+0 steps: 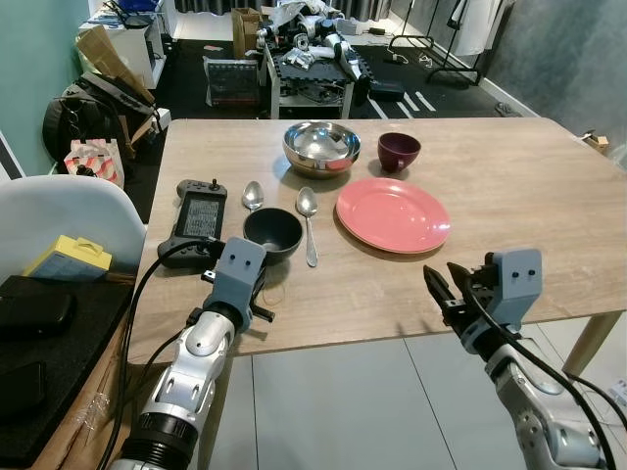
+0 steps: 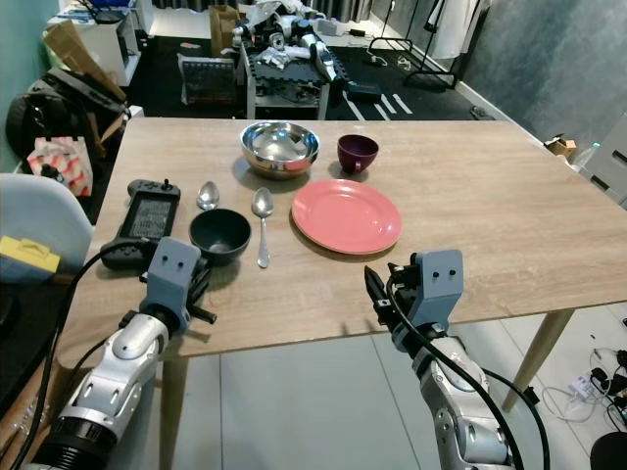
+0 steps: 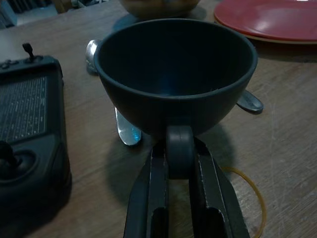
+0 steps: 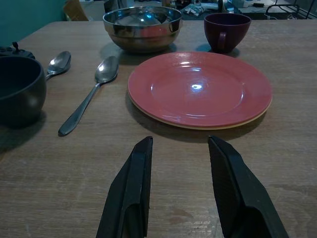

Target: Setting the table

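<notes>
A: Here we are at the wooden table (image 1: 509, 196). What's crowding the near edge?

B: A black handheld controller (image 1: 196, 220) sits at nine o'clock of the black mug (image 1: 273, 233), just beside it. Behind the mug, two spoons: a long spoon (image 1: 253, 195) at eleven o'clock and another running along its three o'clock side. A thin rubber band (image 3: 252, 198) lies on the wood under the left gripper (image 3: 181, 163).

A: Count the rest for me.

B: One pink plate (image 1: 392, 213) at the table's centre, one steel bowl (image 1: 321, 147) at the plate's eleven o'clock, one dark purple cup (image 1: 399, 151) at its twelve. A white chair (image 1: 59, 220) with a yellow box (image 1: 67, 258) stands off the left edge, with clutter on the floor beyond.

A: And the mug itself?

B: Matte black, round-bellied, upright and open, standing on the wood. Its handle faces the robot, and the left gripper's fingers (image 3: 148, 198) are closed narrowly on that handle.

A: The right side?

B: The right gripper (image 4: 179, 188) hovers low over the near edge at the plate's six o'clock, jaws spread, holding nothing, apart from the plate.
</notes>
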`<state>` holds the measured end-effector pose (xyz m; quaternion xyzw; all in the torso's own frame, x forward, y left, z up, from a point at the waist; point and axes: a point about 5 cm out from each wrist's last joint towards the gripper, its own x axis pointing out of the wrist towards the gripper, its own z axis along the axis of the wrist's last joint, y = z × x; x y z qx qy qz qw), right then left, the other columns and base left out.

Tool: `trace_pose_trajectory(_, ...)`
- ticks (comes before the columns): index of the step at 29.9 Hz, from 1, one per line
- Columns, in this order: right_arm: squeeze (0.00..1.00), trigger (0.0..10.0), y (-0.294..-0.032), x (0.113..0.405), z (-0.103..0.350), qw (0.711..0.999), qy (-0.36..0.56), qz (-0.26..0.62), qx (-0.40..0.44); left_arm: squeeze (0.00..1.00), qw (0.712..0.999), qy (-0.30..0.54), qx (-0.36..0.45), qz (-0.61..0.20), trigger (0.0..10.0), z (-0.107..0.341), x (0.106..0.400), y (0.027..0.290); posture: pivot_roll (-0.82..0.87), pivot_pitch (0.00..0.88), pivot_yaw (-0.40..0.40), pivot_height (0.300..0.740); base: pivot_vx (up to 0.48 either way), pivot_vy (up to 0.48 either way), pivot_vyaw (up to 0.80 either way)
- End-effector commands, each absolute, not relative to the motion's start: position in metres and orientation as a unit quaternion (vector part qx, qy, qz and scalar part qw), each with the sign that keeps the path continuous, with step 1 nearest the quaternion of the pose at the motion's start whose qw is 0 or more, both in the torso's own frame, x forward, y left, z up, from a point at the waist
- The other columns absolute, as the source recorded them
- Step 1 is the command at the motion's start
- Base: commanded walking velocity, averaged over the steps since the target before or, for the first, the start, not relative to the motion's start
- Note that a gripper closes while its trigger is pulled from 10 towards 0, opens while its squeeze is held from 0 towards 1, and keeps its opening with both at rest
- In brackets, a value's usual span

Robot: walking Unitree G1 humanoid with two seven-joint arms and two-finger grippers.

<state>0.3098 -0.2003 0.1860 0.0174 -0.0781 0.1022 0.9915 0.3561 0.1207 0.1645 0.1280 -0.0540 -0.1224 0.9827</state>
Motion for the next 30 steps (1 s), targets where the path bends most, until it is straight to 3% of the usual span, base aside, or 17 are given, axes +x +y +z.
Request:
trace_pose_trajectory(1,0.0,10.0,-0.203,0.307,0.182,0.993,-0.07,0.093,0.021,0.0,0.977,-0.07,0.149,-0.134,0.0,0.17,0.352,0.12,0.03,0.141,-0.002,0.74,0.0,0.0,0.0)
trace_pose_trajectory(2,0.0,10.0,-0.202,0.306,0.183,0.993,-0.072,0.093,0.022,0.0,0.976,-0.073,0.15,-0.137,10.0,0.176,0.35,0.123,0.03,0.141,0.0,0.74,0.0,0.0,0.0)
trace_pose_trajectory(7,0.0,10.0,-0.198,0.303,0.186,0.993,-0.085,0.076,0.034,0.0,0.971,-0.086,0.117,-0.188,10.0,0.209,0.331,0.129,0.05,0.14,0.008,0.74,0.0,0.0,0.0)
trace_pose_trajectory(12,0.0,10.0,-0.2,0.304,0.186,0.994,-0.092,0.041,0.049,0.0,0.966,-0.097,0.162,-0.174,10.0,0.236,0.322,0.146,0.07,0.129,0.021,0.74,0.0,0.0,0.0)
trace_pose_trajectory(17,0.0,10.0,-0.199,0.305,0.183,0.994,-0.089,0.033,0.053,0.0,0.954,-0.113,0.235,-0.15,10.0,0.242,0.323,0.154,0.07,0.123,0.028,0.74,0.0,0.0,0.0)
trace_pose_trajectory(24,0.0,10.0,-0.202,0.305,0.181,0.995,-0.08,0.009,0.06,0.0,0.954,-0.108,0.248,-0.129,10.0,0.238,0.32,0.166,0.07,0.112,0.036,0.74,0.0,0.0,0.0)
trace_pose_trajectory(28,0.0,10.0,-0.199,0.303,0.181,0.994,-0.079,0.011,0.072,0.0,0.954,-0.112,0.236,-0.15,10.0,0.236,0.307,0.159,0.06,0.107,0.031,0.74,0.0,0.0,0.0)
trace_pose_trajectory(29,0.24,10.0,-0.197,0.303,0.181,0.994,-0.077,0.013,0.078,0.0,0.957,-0.11,0.223,-0.151,10.0,0.236,0.305,0.156,0.06,0.1,0.027,0.74,0.0,0.0,0.0)
trace_pose_trajectory(30,0.31,10.0,-0.197,0.303,0.181,0.994,-0.075,0.014,0.082,0.0,0.959,-0.107,0.216,-0.151,10.0,0.236,0.304,0.155,0.06,0.096,0.027,0.74,0.0,0.0,0.0)
